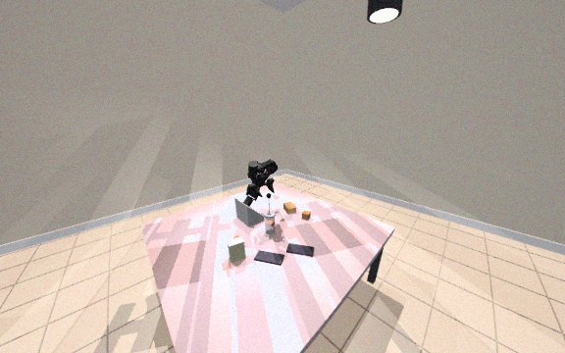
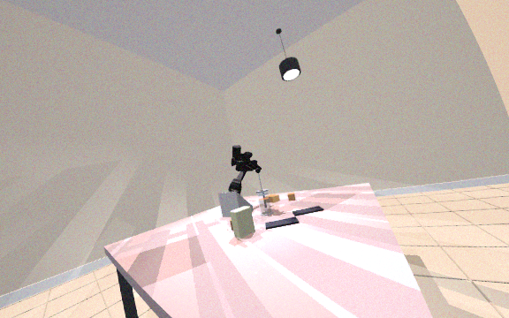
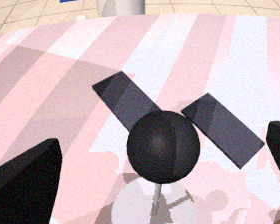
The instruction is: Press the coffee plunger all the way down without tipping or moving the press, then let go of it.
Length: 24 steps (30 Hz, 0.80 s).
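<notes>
Directly above the plunger knob [image 3: 163, 147], the gripper [image 3: 151, 183] is being held wide open, with nothing gripped. The coffee press [image 1: 269, 224] is being kept upright on the table [image 1: 214, 304], plunger raised.

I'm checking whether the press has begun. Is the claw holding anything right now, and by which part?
Nothing is held. The claw stands open above the plunger knob, its fingers wide on either side and not touching it.

Bare tiled room [image 2: 471, 230] with beige walls [image 2: 104, 132], pendant lamp [image 2: 289, 69], one pink-striped table [image 2: 325, 265].
</notes>
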### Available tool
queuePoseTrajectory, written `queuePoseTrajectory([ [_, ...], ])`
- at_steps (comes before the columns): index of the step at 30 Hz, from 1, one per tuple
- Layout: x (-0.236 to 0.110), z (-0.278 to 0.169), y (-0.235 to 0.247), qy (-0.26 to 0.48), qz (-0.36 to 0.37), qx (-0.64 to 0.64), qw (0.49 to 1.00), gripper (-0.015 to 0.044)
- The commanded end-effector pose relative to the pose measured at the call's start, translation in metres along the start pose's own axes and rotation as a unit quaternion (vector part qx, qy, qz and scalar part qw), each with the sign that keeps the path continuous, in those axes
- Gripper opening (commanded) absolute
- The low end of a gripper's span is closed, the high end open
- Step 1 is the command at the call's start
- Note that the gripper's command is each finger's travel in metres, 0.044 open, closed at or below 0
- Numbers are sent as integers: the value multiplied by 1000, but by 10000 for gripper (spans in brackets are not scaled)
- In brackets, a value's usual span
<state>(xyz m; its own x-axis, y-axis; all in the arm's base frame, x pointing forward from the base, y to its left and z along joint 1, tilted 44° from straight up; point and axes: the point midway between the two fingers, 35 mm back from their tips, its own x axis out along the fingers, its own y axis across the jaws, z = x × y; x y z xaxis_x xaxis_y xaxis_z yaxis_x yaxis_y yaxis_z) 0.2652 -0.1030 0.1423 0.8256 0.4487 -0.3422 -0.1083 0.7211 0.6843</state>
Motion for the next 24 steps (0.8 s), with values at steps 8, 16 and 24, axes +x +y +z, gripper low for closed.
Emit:
queuePoseTrajectory([
  [8, 10, -1, 2, -2, 1, 3, 1000, 361],
  [16, 10, -1, 2, -2, 1, 3, 1000, 151],
  [24, 10, -1, 2, -2, 1, 3, 1000, 128],
])
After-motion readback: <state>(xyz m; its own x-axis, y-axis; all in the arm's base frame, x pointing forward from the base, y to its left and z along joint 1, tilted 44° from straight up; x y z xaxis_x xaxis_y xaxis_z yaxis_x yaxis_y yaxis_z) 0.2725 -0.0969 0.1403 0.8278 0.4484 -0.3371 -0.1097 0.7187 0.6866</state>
